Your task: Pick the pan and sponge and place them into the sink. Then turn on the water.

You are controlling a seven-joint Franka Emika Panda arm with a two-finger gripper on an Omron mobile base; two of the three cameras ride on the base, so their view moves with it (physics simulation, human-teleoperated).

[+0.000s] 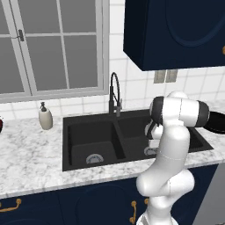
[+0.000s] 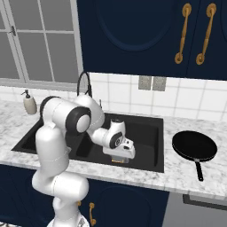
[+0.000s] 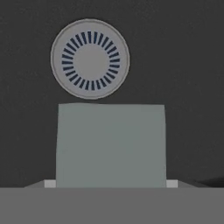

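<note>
My gripper point(image 2: 119, 158) hangs low in the right basin of the black sink point(image 2: 148, 125), pointing down. In the hand view the sponge point(image 3: 111, 144), seen by its grey-green top, fills the gap from one fingertip point(image 3: 50, 183) to the other, and the gripper point(image 3: 110, 183) is shut on it. The basin's round silver drain point(image 3: 90, 59) lies just beyond the sponge. The black pan point(image 2: 194, 145) rests on the counter right of the sink, handle toward the front edge, well away from the gripper. In the left base view the pan point(image 1: 216, 123) peeks out behind my arm. The water is out of view.
The black arched faucet point(image 1: 114, 94) stands behind the divider between the basins. A beige soap dispenser point(image 1: 45, 117) sits on the marble counter left of the sink point(image 1: 88, 132). Dark blue wall cabinets point(image 2: 133, 35) hang above, and a window is at the left.
</note>
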